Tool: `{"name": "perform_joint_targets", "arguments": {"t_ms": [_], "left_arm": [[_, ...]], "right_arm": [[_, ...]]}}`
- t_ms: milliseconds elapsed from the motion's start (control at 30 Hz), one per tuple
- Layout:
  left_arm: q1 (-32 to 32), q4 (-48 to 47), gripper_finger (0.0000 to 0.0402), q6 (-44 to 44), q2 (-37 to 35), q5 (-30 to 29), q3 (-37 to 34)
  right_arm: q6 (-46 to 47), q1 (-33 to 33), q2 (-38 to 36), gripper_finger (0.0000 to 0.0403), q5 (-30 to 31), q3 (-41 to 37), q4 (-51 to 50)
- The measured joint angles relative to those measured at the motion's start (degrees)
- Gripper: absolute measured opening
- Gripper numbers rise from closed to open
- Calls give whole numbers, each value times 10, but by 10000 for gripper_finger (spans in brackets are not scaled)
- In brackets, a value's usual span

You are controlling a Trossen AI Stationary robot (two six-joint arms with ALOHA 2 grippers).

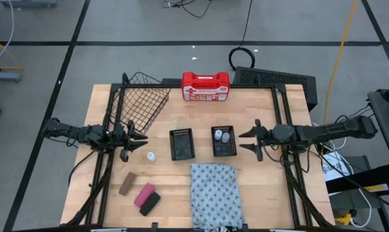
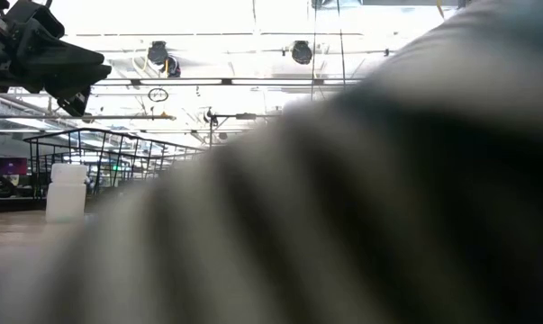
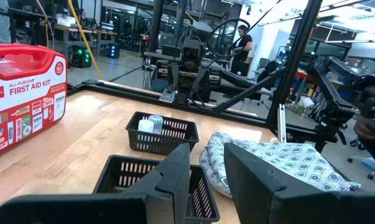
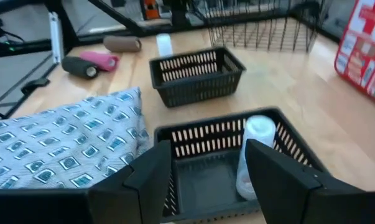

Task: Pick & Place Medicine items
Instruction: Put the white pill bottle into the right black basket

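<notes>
Beside the right tray (image 1: 224, 148) (2 bottles (image 1: 221, 136) inside), the right gripper (image 1: 251, 140) hangs apart and empty, while the left gripper (image 1: 140, 142), slightly apart, likely must fetch the loose bottle (image 1: 151, 156).

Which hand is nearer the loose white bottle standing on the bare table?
Left. The left hand hangs just beside the white bottle, slightly toward the table's far edge from it. The right hand is across the table, beyond both black trays.
</notes>
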Motion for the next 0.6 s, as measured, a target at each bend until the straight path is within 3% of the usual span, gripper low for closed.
{"name": "perform_joint_targets", "arguments": {"t_ms": [600], "left_arm": [[0, 0, 108, 0, 0, 0, 0]], "right_arm": [[-80, 2, -199, 196, 0, -7, -64]]}}
